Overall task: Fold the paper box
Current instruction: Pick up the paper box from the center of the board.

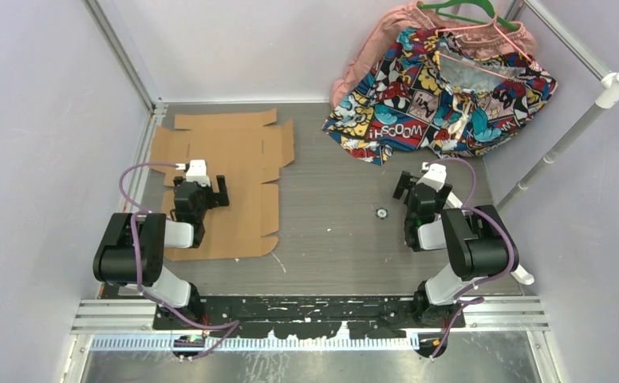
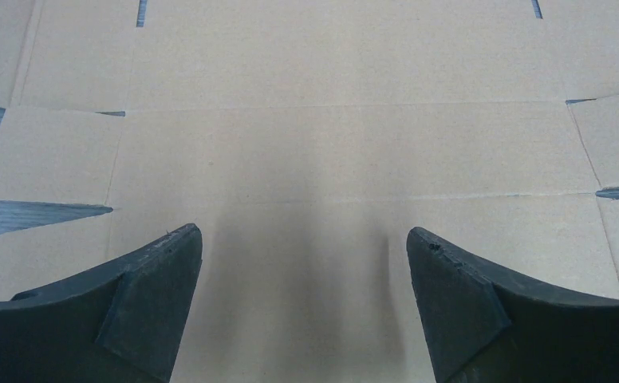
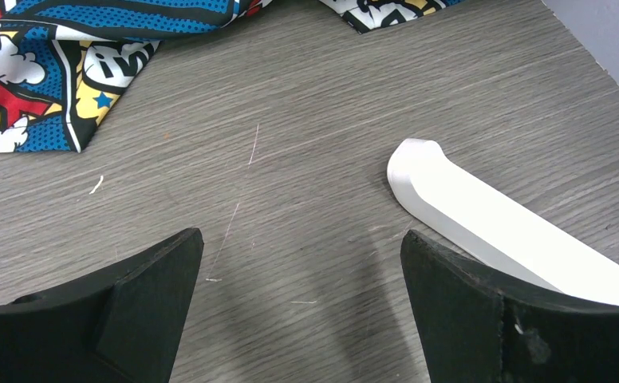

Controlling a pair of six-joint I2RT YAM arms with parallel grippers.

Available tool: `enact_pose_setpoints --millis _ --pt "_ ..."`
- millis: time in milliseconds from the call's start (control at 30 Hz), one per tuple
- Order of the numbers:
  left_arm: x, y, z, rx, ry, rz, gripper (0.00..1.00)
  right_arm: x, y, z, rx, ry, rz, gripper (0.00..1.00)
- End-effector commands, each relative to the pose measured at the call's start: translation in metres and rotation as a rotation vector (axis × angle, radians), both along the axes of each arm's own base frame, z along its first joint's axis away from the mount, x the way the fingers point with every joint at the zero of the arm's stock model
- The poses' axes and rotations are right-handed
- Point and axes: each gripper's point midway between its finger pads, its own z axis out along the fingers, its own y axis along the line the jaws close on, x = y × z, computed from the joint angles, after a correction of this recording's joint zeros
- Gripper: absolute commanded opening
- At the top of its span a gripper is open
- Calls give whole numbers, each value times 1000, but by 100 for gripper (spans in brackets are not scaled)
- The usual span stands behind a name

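The paper box [image 1: 234,152] lies on the far left part of the grey wood-grain tabletop [image 1: 330,239] as a flat, unfolded sheet of plain brown cardboard. Its flaps are spread out and its slits and crease lines show. No wall of it stands up, so it forms no compartment.

The left gripper [image 2: 302,239] hangs over the near half of the sheet. Its dark fingers [image 2: 155,295] are released and spread wide, with bare cardboard between them, and they grasp nothing. Whether the tips touch the sheet cannot be told.

The right gripper [image 3: 302,239] is over bare tabletop on the right side, well apart from the cardboard. Its fingers [image 3: 147,303] are likewise spread wide and hold nothing. A white rounded bar [image 3: 482,223] lies on the tabletop just beside its right finger.

At the far right a comic-print cloth [image 1: 442,104] hangs down onto the tabletop, with a pink garment [image 1: 378,40] behind it and a green hanger [image 1: 470,11] above. A small round object [image 1: 381,213] sits on the tabletop near the right gripper.
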Motion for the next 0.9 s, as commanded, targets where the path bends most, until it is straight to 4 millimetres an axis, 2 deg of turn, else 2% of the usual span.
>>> enact_pose_setpoints --millis 0,633,733,867 --pt "14 1 23 16 -87 -7 100 12 0 24 15 -84 -5 100" --pt "14 1 24 15 -92 -6 100 10 3 24 11 -93 20 100" --pt "13 6 38 16 -102 29 100 6 -3 32 11 -122 -17 100" --pt "13 10 70 6 -51 57 100 -13 -14 63 51 -106 -126 100"
